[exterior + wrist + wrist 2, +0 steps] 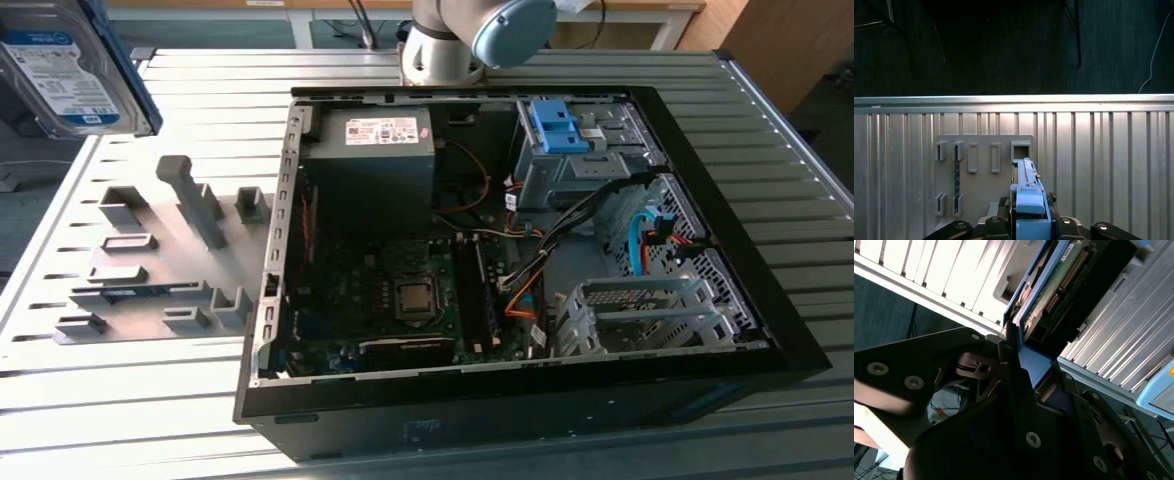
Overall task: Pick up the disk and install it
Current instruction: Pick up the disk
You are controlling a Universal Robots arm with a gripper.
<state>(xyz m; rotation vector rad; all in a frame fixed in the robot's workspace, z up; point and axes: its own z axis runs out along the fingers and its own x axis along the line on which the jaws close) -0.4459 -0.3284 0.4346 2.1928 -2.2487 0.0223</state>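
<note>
Single disk point(67, 75) held in the air by the claw point(1026, 365), whose black fingers point(1014, 385) are closed on the drive's blue carrier frame. The disk is well apart from the open computer case point(534, 410), on the far side of the grey fixture plate point(981, 185) that lies just beside the case toward the exterior view's left. In the exterior view the disk's long axis runs roughly up and down, slightly tilted, with its white-and-blue label face toward the camera. In the second wrist view its underside shows a green circuit board in a silver body edged in blue. In the first wrist view it is seen edge-on over the plate's slots. One case rests on the slatted metal worktop point(134, 420). Inside it are one grey power-supply box point(367, 165) and one bare blue latch point(554, 125).
</note>
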